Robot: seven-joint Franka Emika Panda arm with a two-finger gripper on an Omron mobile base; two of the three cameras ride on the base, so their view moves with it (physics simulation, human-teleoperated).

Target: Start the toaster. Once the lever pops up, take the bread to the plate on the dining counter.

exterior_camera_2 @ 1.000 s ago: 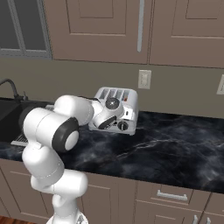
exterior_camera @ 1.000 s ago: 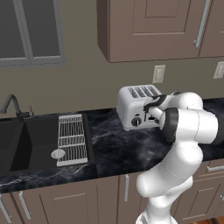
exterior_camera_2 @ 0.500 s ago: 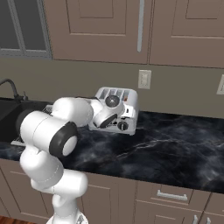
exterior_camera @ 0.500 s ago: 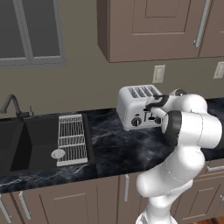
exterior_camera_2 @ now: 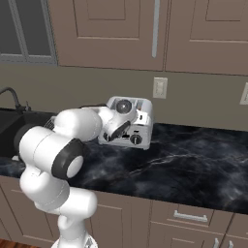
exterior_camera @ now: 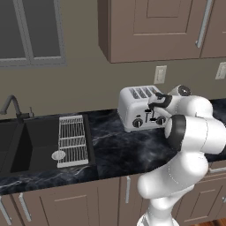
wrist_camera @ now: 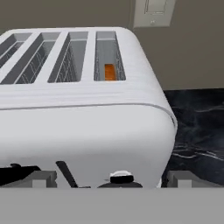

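Note:
The silver four-slot toaster stands at the back of a black marble counter, against the wall. A brown edge of the bread shows low in its rightmost slot. My gripper is drawn back from the toaster's front, above the black knobs and levers. It is open wide, its fingertips far apart and holding nothing. The plate and the dining counter are out of view.
A dark sink with a faucet and a wire rack lies left of the toaster. Wall cabinets hang above it, with outlets behind. Bare marble stretches to the toaster's right.
The arm's elbow has shifted slightly while the hand rose and drew back from the toaster's front. The jaws have stayed wide open.

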